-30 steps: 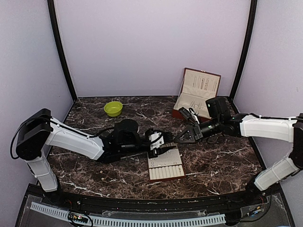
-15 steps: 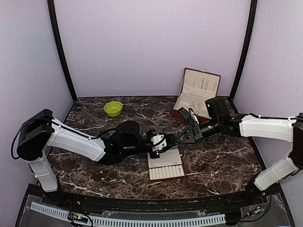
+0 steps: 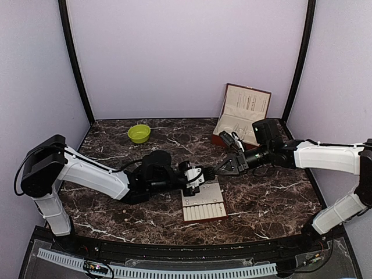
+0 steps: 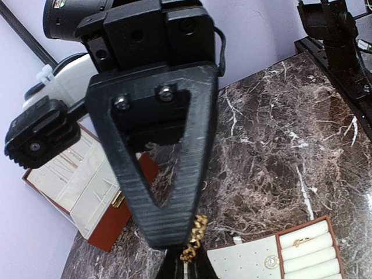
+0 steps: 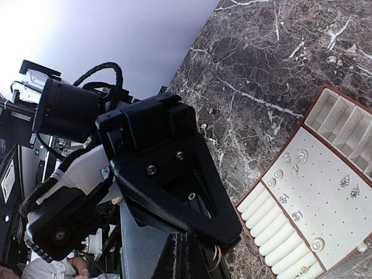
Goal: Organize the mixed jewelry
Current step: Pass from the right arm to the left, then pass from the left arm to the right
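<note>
Standing by the marble table (image 3: 273, 197), I see the two arms meet nose to nose just above the far end of the beige tray (image 3: 203, 212). The left gripper (image 3: 198, 174) is pinched fully closed, and in its wrist view the lower end of a short gold chain (image 4: 194, 239) disappears between its fingertips. The right gripper (image 3: 219, 170) is clamped closed too. The chain's upper end comes out at the tip of its black fingers, so the piece is strung between both hands, clear of the table. More of the jewelry sits in the tray: small studs (image 5: 302, 155) dotted over the flat padded panel and a ring (image 4: 301, 241) tucked into the rolls. A red case (image 3: 243, 116) stands open at the back right. A lime-green bowl (image 3: 139, 133) sits at the back left, well apart from the arms.
</note>
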Robot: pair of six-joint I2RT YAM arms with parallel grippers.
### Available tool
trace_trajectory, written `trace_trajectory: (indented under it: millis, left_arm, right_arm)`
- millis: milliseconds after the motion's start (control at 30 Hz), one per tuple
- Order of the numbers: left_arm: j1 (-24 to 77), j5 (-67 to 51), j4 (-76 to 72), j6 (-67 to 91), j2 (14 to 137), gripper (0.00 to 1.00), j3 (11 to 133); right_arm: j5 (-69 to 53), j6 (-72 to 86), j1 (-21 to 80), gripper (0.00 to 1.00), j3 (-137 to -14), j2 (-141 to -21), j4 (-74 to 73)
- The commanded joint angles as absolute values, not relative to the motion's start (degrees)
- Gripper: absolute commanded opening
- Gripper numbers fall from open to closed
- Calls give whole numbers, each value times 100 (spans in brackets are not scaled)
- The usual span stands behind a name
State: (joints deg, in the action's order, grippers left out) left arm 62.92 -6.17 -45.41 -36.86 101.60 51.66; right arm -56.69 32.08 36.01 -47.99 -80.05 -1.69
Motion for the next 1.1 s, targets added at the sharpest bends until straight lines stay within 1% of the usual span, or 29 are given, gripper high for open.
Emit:
trace_trajectory:
  millis: [0,200,367,433,533,600,800,867,933,1067]
  left_arm:
    - [6337,-548,-4949,-3556,9977,0,5100]
    - [6337,-477,-4853,-3148,9873,0,5036]
    - [6310,-478,-4318,-2546,9743,0,5079]
    - [6268,-587,-4095,-2276,9650,0,5043]
    - [6135,-766,-3831,-1793,9472,0,4916]
    - [6014,-957,-3597,-1488,9300,0,4867]
    - [5445,-2007,-2600,-683,8834,0,4964]
    - [5244,-2670,-2028,-515,8750,0,5131]
    - [5084,-3221,-1526,-425,8763,0,5394]
    - [4944,-4276,-436,-557,8949,0,6072]
  right_arm:
    - [-5588,3175,3657,0,-4861,-8052,-26]
    - [-5515,3125,3657,0,-4869,-8018,-36]
    - [-5373,3037,3647,0,-4920,-7938,-79]
    - [-5265,3026,3632,11,-4951,-7863,-79]
    - [-5044,3030,3567,23,-4974,-7715,-56]
    - [-4909,3052,3531,30,-4958,-7624,-29]
    - [-4224,2806,3535,40,-4961,-7291,-301]
    - [-3915,2647,3613,41,-5003,-7209,-484]
    - [-3769,2540,3735,41,-5065,-7169,-577]
    - [-3764,2529,4007,37,-5179,-7215,-455]
